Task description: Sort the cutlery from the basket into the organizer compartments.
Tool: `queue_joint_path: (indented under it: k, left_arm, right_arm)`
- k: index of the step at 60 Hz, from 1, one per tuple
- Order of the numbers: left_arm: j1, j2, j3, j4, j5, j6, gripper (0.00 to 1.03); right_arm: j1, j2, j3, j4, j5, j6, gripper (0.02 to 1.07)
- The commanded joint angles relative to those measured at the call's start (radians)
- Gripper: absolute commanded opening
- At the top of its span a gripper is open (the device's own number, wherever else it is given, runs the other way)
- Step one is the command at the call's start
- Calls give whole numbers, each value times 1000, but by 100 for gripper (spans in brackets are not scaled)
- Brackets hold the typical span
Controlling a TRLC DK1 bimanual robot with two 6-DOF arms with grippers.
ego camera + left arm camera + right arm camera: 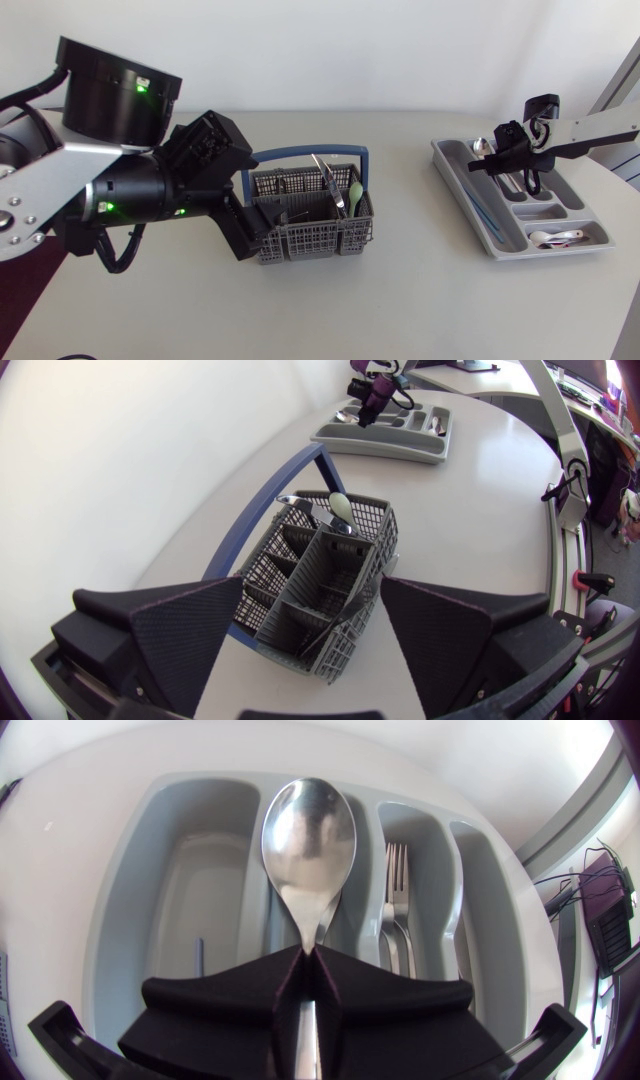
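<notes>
Between right jaws, spoon handle pinched, bowl ahead over organizer

This has the look of a robotics lab bench, not a kitchen. A plain pale table holds a grey plastic cutlery basket with a blue handle and a grey plastic compartment tray. A silver-and-black left arm and right arm work over them, with small green status lights glowing.
</notes>
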Motion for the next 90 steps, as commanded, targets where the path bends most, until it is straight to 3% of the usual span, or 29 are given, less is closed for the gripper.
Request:
queue_joint_path:
  k: [1,9,19,32,49,68,90]
  left_arm:
    - [-3,-21,-22,10,-6,24,95]
    - [3,-29,-29,10,-6,26,95]
    - [3,-41,-66,23,-6,50,95]
    - [9,-100,-210,152,-9,147,95]
    - [49,-123,-304,244,60,254,95]
    - [89,18,-293,310,195,288,90]
    - [160,149,-255,399,289,314,77]
  right_arm:
    - [-3,18,10,-31,1,21,26]
    - [-2,-42,-31,-31,1,17,49]
    - [8,-162,-122,-6,6,11,68]
    - [23,-377,-281,26,0,-34,79]
    - [93,-614,-478,40,-14,-61,82]
    - [284,-844,-663,20,12,-31,82]
    - [715,-1044,-843,-14,107,71,82]
